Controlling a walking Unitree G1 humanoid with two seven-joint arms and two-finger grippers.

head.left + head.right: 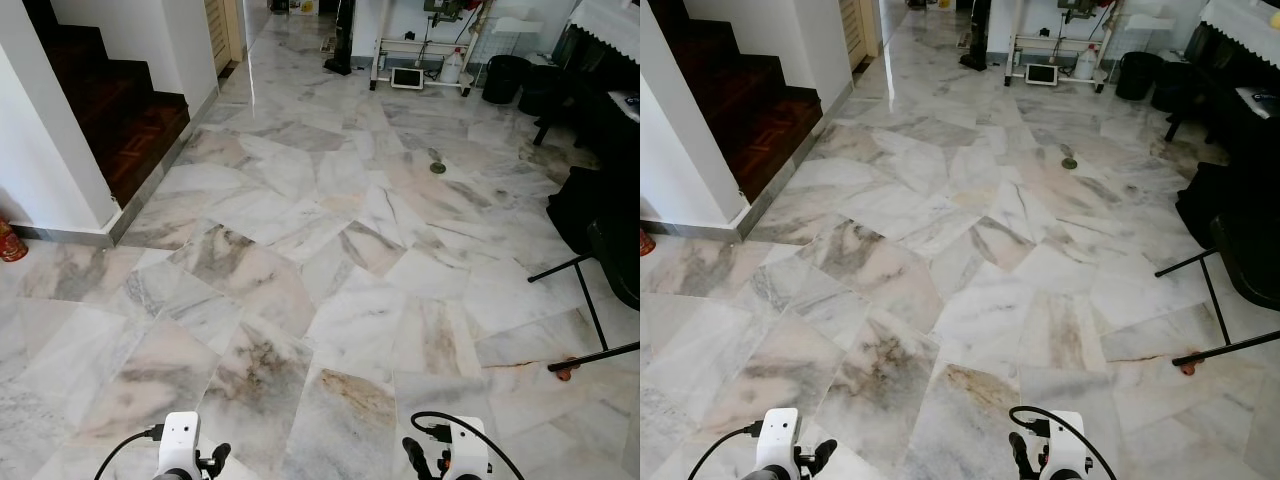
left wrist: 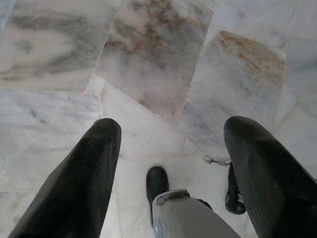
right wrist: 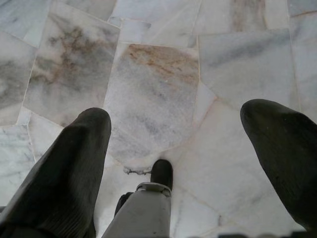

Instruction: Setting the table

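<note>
Hanging low over marble floor [image 1: 330,300], both jaws spread wide, empty, dark furniture [image 1: 610,230] cut off at right.

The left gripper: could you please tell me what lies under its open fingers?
Under the left gripper lies bare marble floor, with the robot's own leg below; nothing is held.

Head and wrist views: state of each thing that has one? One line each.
left gripper: open, empty, over the marble floor
right gripper: open, empty, over the floor
floor drain: set flush in the floor
black bin: upright
staircase: bare dark steps
</note>
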